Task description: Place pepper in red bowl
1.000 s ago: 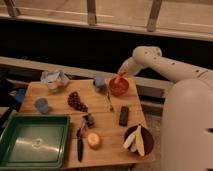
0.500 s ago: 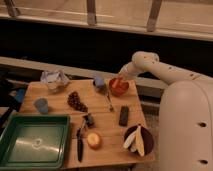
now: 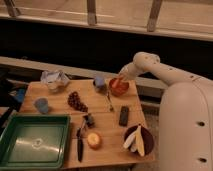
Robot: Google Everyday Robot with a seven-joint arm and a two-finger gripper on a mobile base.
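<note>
Camera view puts my gripper [image 3: 120, 79] right over the far rim of the red bowl [image 3: 118, 87], at the back right of the wooden table [image 3: 102, 127], with the white arm reaching in from the right. I judge I am at the placing step: the hand is low over the bowl's opening, so what remains is the drop, if it is not already done, and the retreat. Whether the fingers are clamped or have let go, I cannot tell. The pepper I cannot pick out with any certainty either; there is reddish-orange at the gripper's tip and inside the bowl, but it blends with the bowl's own colour, so it may be between the fingers or already lying inside. I see no slim red chili anywhere else on the table, which makes me think it is at the bowl. The next move, as I read it, calls for lifting straight up, so I do not tip the bowl or nudge the blue cup [image 3: 99, 81] just beside it. The bowl itself is small, round, red-orange, and sits upright.
</note>
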